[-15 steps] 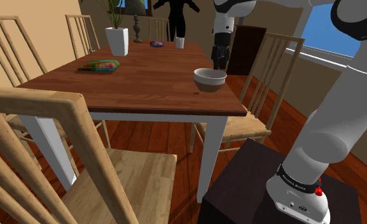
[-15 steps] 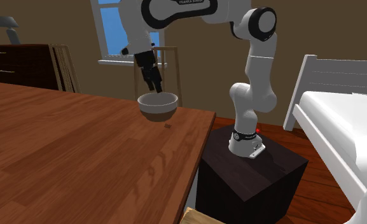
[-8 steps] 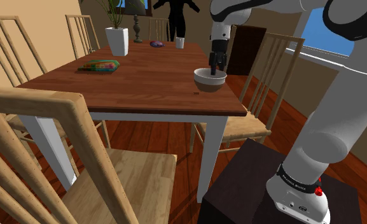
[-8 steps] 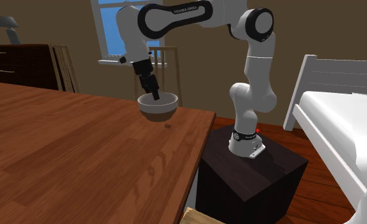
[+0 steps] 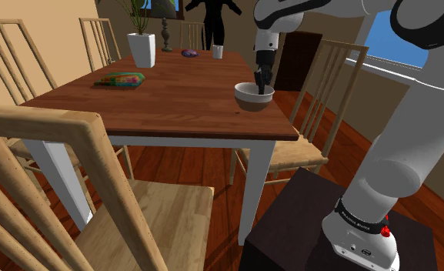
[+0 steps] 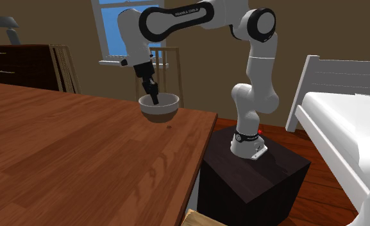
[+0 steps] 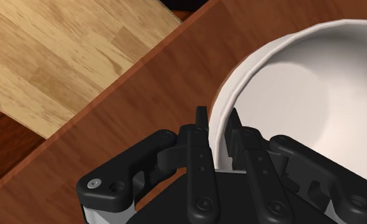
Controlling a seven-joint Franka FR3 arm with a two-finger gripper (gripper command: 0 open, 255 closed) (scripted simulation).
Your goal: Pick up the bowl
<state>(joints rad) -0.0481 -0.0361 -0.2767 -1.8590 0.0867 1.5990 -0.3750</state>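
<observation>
**Gripper lowered astride the bowl rim, with the fingers closed on it**

Since one second ago the gripper [image 5: 260, 79] has travelled from behind the bowl [image 5: 254, 96] to directly over its rim and come down. The bowl itself has not shifted. It stands upright on the table [image 5: 174, 100], close to the edge on the shoulder view's right and not far from the corner nearest the stand [image 6: 254, 170].

In the wrist view the gripper [image 7: 218, 118] straddles the wall of the bowl [image 7: 303, 95]. One finger is inside the white hollow and the other outside, over the table [image 7: 131, 114]. The fingers have closed in on the wall from both sides, so the bowl appears clasped by its rim. This placement suits a rim pinch, since the bowl looks too wide to be spanned whole.

In the second exterior view the gripper [image 6: 154, 98] points steeply down into the bowl [image 6: 159, 108] at the side nearer the window. The next step is probably to lift. A one-sided grip may let the bowl tilt.
</observation>
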